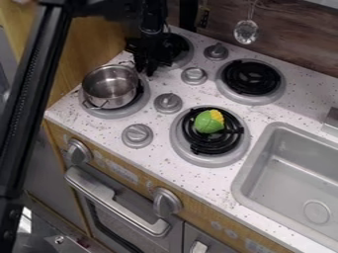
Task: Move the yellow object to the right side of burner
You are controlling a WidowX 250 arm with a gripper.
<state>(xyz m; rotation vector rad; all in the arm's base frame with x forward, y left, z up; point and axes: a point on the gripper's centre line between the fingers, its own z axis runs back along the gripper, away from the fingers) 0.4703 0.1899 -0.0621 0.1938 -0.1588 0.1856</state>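
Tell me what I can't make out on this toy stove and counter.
- Camera view: part of the rear left black-coil burner, behind the black two-finger gripper.
- Camera view: most of the front left burner, under the shiny silver metal pot.
- Camera view: the coil right beneath the green and yellow toy vegetable, which covers it.
- Camera view: the far right of the grey sink, cut off by the right edge.

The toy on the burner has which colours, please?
The toy is green and yellow, in the camera view.
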